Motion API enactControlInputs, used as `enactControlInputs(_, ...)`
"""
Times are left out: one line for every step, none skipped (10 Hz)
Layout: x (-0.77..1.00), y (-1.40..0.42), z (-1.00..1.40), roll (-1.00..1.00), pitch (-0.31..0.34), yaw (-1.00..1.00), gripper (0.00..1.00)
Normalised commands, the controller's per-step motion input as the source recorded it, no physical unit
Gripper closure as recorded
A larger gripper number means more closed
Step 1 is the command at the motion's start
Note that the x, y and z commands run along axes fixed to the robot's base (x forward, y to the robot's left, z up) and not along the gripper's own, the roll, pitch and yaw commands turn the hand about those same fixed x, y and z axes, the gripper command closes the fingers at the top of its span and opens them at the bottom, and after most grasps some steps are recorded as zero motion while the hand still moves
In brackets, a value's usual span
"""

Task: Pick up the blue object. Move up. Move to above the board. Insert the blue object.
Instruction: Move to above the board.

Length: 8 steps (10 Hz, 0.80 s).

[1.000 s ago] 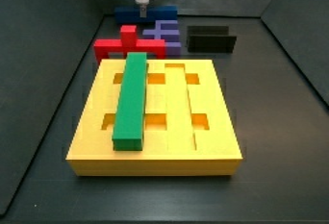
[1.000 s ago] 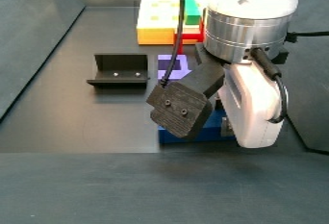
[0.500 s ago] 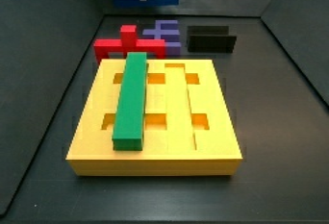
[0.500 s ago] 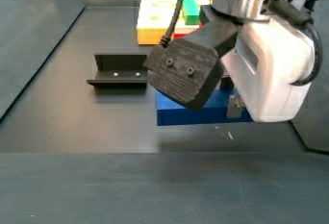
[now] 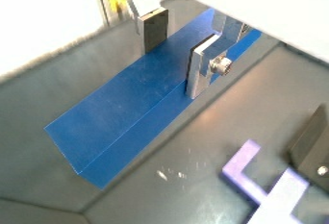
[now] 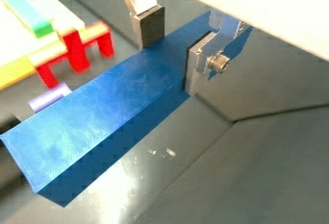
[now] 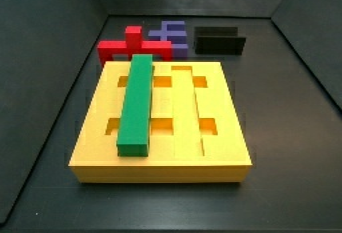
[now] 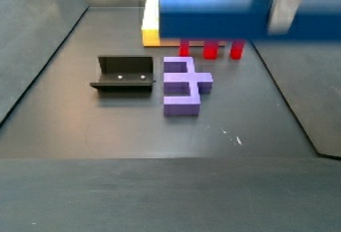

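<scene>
Clamping the blue object [image 5: 135, 103] between its two silver fingers, the gripper [image 5: 180, 50] holds the long bar near its middle; in both wrist views the dark pads press the bar's opposite long sides, and the rest of the bar [image 6: 103, 122] juts out well past the fingertips, clear of the dark floor below. In a side view the blue object [image 8: 246, 15] hangs high near the upper edge, level and lengthwise across the picture, with what is probably a blurred part of the gripper [image 8: 296, 2] crossing it; the view is too soft there to be sure.

The board [image 7: 227, 147] lies on the floor in a side view, its grooves running away from the camera; a green bar [image 7: 136, 102] lies lengthwise in one groove, and several small square cut-outs show bare beside it. Beyond the board's far end stand a red block [image 7: 123, 45] and a purple stepped block [image 7: 168, 35], close together; the fixture [image 7: 221, 40] stands just beside them.

In the other direction, the purple stepped block [image 8: 185, 84] lies beside the fixture [image 8: 124, 74]; the red block [image 8: 210, 49] and the board's yellow end [image 8: 151, 25] show behind them, partly hidden by the raised bar.
</scene>
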Motion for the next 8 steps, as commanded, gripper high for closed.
enactControlInputs(0.01,0.0,0.99,0.01,0.08,0.0,1.0)
enactControlInputs(0.02,0.01,0.45,0.0,0.065,0.0,1.0)
enactControlInputs(0.04,0.01,0.23,0.01,0.064,0.0,1.0)
enactControlInputs(0.19,-1.4,0.14,-0.01,0.024,1.0,1.0)
enactControlInputs(0.19,-1.4,0.13,0.0,0.022,1.0,1.0)
enactControlInputs(0.18,-1.4,0.13,0.0,0.018,1.0,1.0)
enactControlInputs(0.18,-1.4,0.13,0.0,0.013,1.0,1.0)
enactControlInputs(0.18,-1.4,0.13,0.0,0.017,1.0,1.0)
